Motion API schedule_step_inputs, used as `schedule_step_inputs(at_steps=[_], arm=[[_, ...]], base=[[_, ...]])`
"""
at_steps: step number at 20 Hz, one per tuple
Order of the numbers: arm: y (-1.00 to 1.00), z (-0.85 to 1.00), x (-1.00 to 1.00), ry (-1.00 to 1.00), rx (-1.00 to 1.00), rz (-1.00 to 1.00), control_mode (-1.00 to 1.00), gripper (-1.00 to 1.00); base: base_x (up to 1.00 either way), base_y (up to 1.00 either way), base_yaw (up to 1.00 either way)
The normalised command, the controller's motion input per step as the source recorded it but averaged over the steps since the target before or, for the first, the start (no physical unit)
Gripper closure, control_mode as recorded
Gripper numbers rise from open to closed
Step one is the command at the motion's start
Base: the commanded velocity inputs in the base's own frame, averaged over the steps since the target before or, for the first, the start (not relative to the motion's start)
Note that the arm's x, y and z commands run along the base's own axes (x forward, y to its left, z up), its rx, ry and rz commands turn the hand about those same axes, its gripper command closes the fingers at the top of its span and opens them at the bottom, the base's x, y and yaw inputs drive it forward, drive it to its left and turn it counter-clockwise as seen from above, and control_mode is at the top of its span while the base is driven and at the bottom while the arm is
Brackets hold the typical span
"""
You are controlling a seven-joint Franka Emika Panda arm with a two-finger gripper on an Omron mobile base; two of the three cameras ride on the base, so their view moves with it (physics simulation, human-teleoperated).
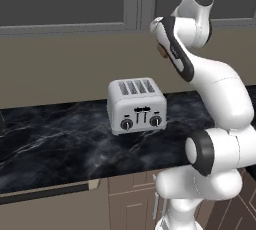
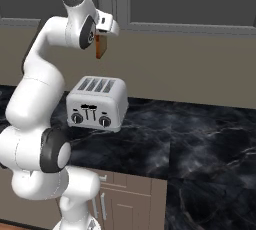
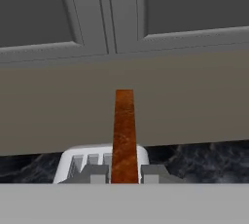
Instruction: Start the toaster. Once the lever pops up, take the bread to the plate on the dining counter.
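The silver-white toaster [image 1: 136, 106] [image 2: 96, 103] stands on the black marble worktop [image 1: 55, 139], its slots facing up and its two black levers and knobs on the front. My gripper [image 2: 101, 40] [image 1: 161, 48] hangs high above it, shut on the bread [image 2: 101, 49] [image 1: 161, 50]. In the hand view the tan-brown slice [image 3: 124, 130] stands edge-on between my fingertips [image 3: 95, 173], with the toaster [image 3: 73, 164] below and behind. The plate and the dining counter are out of view.
A beige wall rises behind the toaster, with grey upper cabinets [image 3: 73, 13] above it. Below the worktop are brown cabinet doors [image 2: 125, 199] with handles. The worktop [image 2: 205, 134] stretches away on both sides of the toaster.
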Motion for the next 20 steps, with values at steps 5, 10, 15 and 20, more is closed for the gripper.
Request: schedule_step_inputs(at_steps=[5, 10, 15, 20], arm=[[-0.05, -0.02, -0.62, 0.0, 0.0, 0.0, -1.0, 1.0], [-0.01, -0.11, -0.76, 0.0, 0.0, 0.0, -1.0, 1.0], [0.0, -0.16, -0.82, -0.01, 0.0, 0.0, -1.0, 1.0], [0.0, -0.23, -0.87, -0.03, 0.0, 0.0, -1.0, 1.0]], base=[[0.0, 0.0, 0.0], [0.0, 0.0, 0.0], [0.0, 0.0, 0.0], [0.0, 0.0, 0.0]])
